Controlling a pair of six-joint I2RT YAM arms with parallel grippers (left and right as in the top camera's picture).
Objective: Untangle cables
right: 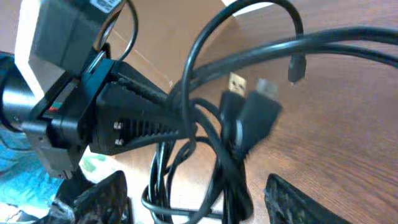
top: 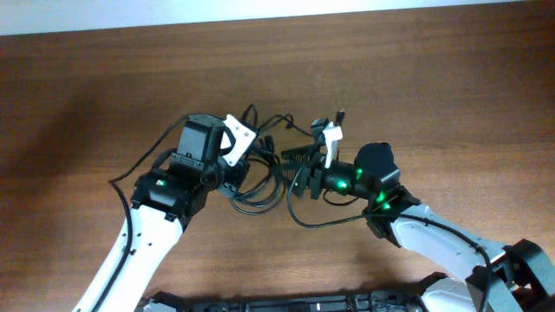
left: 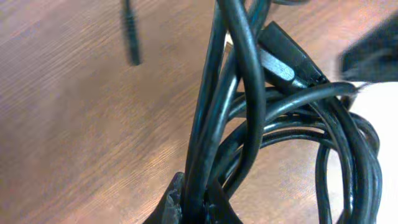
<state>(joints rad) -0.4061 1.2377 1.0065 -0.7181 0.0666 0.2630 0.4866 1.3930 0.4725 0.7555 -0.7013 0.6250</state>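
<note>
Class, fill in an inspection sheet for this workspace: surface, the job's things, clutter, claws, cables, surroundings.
Surface: brown wood-grain table.
Job's things: black cables in one tangled bundle mid-table, between the two arms; a metal-tipped plug sticks out of it.
Clutter: nothing seen.
Claws: left claw shut on the cables; right claw open, with cables passing between its fingers.
Cables: besides the tangle, a thin black wire runs alongside the left arm.
Surroundings: pale strip beyond the table's far edge.
</note>
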